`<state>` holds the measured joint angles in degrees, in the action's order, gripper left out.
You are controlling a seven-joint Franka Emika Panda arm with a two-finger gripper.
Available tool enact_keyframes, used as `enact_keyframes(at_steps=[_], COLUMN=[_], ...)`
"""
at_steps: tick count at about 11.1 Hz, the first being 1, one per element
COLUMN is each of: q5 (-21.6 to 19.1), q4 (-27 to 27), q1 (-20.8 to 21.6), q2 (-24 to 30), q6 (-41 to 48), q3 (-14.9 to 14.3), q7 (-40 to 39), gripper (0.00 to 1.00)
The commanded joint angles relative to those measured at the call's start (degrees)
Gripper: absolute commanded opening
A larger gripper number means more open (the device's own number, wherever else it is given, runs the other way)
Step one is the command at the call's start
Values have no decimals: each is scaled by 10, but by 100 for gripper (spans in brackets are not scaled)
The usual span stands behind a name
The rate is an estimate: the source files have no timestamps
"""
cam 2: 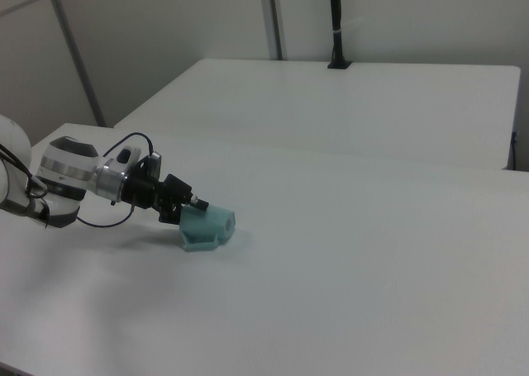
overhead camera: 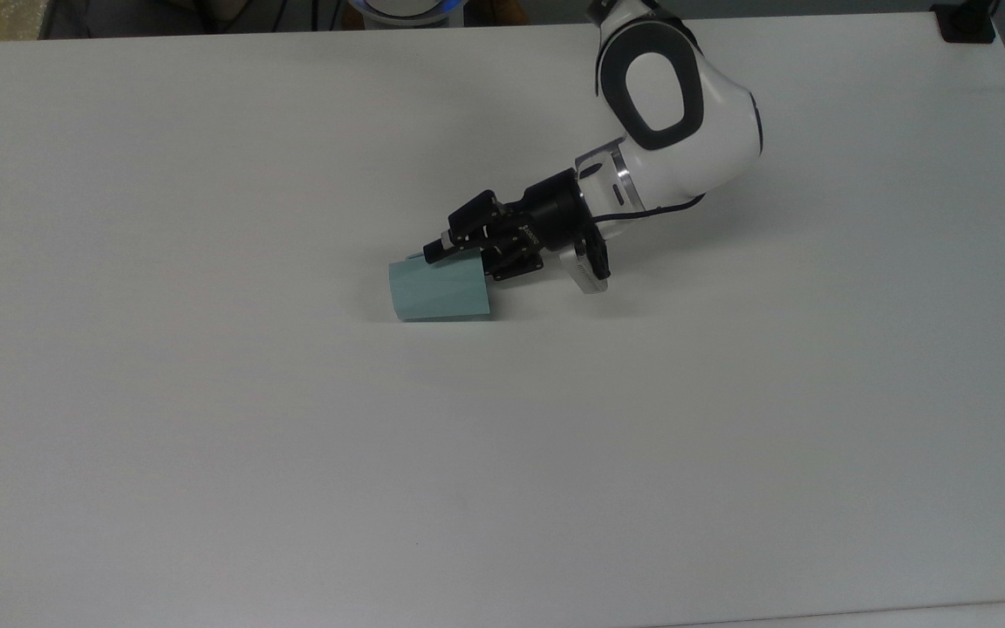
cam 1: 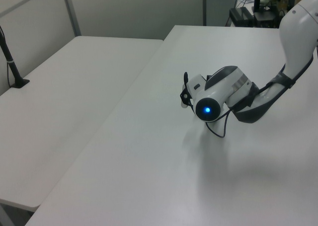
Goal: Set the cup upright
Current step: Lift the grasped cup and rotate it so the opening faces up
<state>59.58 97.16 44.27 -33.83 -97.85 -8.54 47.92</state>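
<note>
The pale teal cup lies on its side on the white table, wide mouth toward the top view's right. In the right view the cup points its narrow base to the right view's right. My gripper reaches in low from the top view's right and is open at the cup's mouth. One black finger lies over the cup's upper wall; the other is mostly hidden at the rim. In the right view the gripper meets the cup's left end. In the left view the arm's wrist hides the cup.
A black post base stands at the table's far right corner in the top view. A second white table adjoins this one, with a black post on it. The table's near edge runs along the top view's bottom.
</note>
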Motion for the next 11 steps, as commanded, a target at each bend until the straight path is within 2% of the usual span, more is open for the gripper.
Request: enact_keyframes(at_steps=[1,6,8,9,11], q5=[20,20,8,-7,-111], q4=[16,18,16,16,15], q1=[-9,-12,-16,-28,-56], q2=[5,7,21,36,92], q6=[-17,-39,-45,-64,-98], q3=[1,1,5,5,5], q7=[13,12,16,21,12], gripper=[1,0,0,0,0])
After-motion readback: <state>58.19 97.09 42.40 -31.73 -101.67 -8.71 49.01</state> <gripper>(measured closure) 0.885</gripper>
